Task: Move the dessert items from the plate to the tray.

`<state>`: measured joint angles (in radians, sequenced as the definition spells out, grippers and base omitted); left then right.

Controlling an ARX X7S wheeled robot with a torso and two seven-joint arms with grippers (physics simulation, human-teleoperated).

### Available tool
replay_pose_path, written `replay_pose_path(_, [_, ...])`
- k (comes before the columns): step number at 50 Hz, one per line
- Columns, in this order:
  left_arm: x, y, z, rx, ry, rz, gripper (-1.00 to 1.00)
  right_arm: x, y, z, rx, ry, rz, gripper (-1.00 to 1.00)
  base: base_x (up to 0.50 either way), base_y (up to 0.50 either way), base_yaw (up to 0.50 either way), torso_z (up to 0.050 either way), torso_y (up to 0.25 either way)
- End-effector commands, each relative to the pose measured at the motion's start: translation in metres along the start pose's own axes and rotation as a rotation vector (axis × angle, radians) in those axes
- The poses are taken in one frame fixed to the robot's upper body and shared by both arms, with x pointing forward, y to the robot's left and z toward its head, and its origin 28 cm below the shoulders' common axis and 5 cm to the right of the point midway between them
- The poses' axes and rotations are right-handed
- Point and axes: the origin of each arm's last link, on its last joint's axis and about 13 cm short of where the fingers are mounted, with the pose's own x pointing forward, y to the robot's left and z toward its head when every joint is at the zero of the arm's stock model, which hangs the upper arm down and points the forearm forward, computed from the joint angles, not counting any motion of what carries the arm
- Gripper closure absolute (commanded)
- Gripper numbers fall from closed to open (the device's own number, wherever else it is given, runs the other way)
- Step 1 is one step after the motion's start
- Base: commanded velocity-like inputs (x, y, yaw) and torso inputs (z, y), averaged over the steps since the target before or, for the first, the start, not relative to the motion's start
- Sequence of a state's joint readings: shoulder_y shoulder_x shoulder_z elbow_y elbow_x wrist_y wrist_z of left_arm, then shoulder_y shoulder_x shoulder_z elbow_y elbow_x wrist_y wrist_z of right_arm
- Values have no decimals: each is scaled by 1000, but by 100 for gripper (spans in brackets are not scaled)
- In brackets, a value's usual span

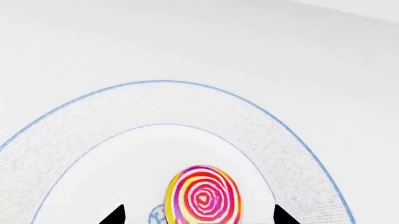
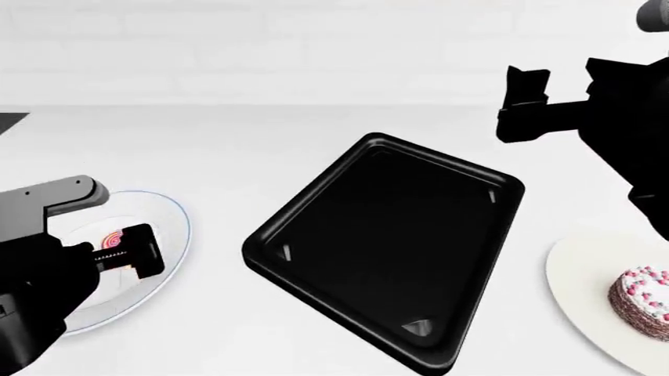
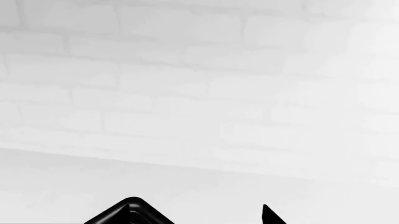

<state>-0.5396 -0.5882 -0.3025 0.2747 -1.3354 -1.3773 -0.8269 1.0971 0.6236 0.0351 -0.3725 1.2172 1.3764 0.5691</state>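
Observation:
The pink-orange swirl lollipop (image 1: 203,196) lies on a white plate with a thin blue rim (image 1: 168,83). It lies between the two black fingertips (image 1: 115,215) of my left gripper (image 1: 199,215), with a gap on each side. The jaws are open. In the head view the left gripper (image 2: 128,252) is low over this plate (image 2: 172,223) at the lollipop (image 2: 113,237). The white-frosted cake with pink sprinkles (image 2: 644,298) sits on a second white plate (image 2: 575,274) at the right. The black tray (image 2: 387,243) lies between the plates. My right gripper (image 2: 521,102) is raised, open and empty.
A white brick wall runs along the back of the white table (image 2: 262,141). The right wrist view shows that wall and one rounded corner of the tray (image 3: 140,207) by a fingertip. A dark edge (image 2: 11,121) shows at the far left.

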Motion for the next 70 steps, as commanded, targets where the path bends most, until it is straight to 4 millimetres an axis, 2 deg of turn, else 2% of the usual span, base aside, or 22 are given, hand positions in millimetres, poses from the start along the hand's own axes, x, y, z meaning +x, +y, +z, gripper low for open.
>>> replay_pose_path(1, [8, 1, -5, -9, 22, 7, -100, 0, 1, -1, -3, 1, 2, -100, 0, 0, 0, 0, 0])
replay_pose_path(7, [15, -4, -4, 6, 10, -15, -100, 1, 1, -2, -4, 5, 6, -100, 0, 0, 0, 0, -63])
replay_pose_path(16, [13, -5, -2, -26, -3, -38, -100, 1, 2, -4, -4, 7, 11, -100, 0, 0, 0, 0, -56])
replay_pose_path(30, [19, -7, -13, 15, 40, -33, -100, 2, 4, -5, 1, 7, 21, -100, 0, 0, 0, 0, -1])
replay_pose_path(31, [19, -7, -14, 19, 42, -32, 100, 2, 4, -6, 2, 7, 21, -100, 0, 0, 0, 0, 0])
replay_pose_path(42, [17, -8, -16, 35, 47, -63, 100, 2, 4, -5, 4, 6, 25, -100, 0, 0, 0, 0, -3])
replay_pose_path(51, [12, -8, -8, 48, -19, -68, 100, 3, 5, -6, 6, 7, 26, -100, 0, -1, -2, -2, -2])
replay_pose_path(60, [7, -10, 1, 53, -52, -90, 100, 3, 6, -6, 6, 8, 27, -100, 0, 0, 0, -28, 245])
replay_pose_path(63, [3, -12, 8, 54, -76, -100, 100, 4, 6, -6, 7, 8, 27, -100, 0, 0, 0, -28, 250])
replay_pose_path(70, [-19, -29, 48, 99, -195, -183, 100, 3, 6, -6, 10, 6, 27, -100, 0, 0, 0, -29, 250])
